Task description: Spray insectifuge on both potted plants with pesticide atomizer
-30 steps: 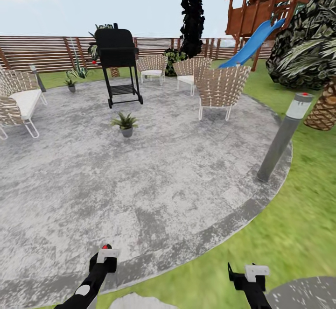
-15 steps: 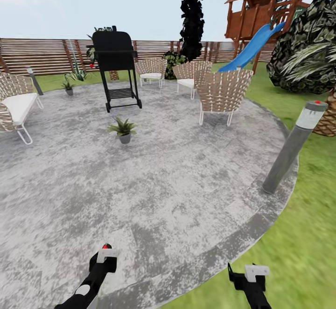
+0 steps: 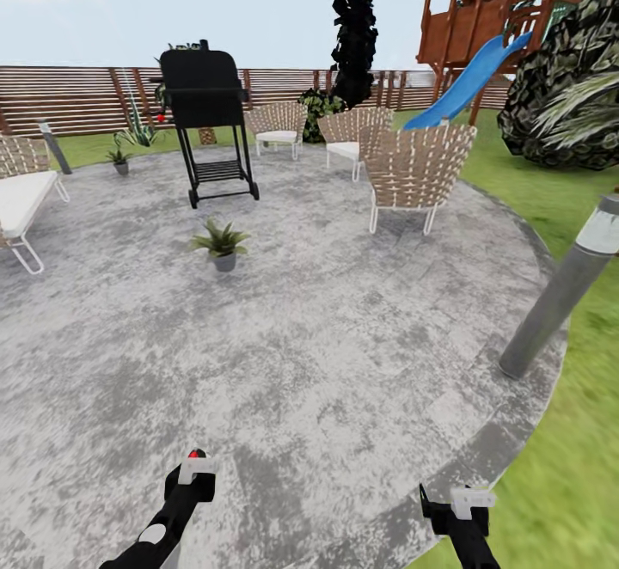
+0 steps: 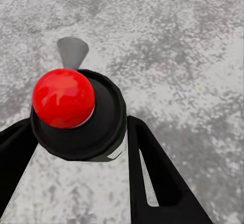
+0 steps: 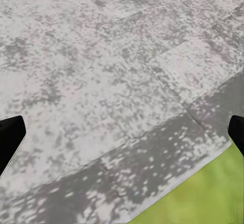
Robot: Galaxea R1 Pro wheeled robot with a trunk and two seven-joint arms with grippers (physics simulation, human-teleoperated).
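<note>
My left gripper (image 3: 194,476) is low at the head view's near left, shut on the pesticide atomizer (image 3: 197,455), whose red top pokes up above the fingers. In the left wrist view the atomizer's red ball top (image 4: 63,98) and dark body sit between the two black fingers (image 4: 155,176). One potted plant (image 3: 222,247), broad-leaved in a grey pot, stands on the garden's stone patio (image 3: 327,337) ahead. The other potted plant (image 3: 118,159) is farther off at the patio's left rim. My right gripper (image 3: 465,502) hangs open at the near right, its fingertips (image 5: 11,137) wide apart over the patio edge.
A black grill (image 3: 205,96) stands behind the nearer plant. Wicker chairs (image 3: 419,169) ring the patio's far and left sides. A grey bollard lamp (image 3: 563,290) leans at the right rim by the lawn (image 3: 550,500). A slatted fence (image 3: 77,100), a playhouse with a blue slide (image 3: 464,83) and a dark bush (image 3: 567,79) lie beyond.
The whole view has advanced onto the patio: the nearer plant, grill and bollard sit closer and lower. Both grippers hold the same pose, the left still shut on the atomizer.
</note>
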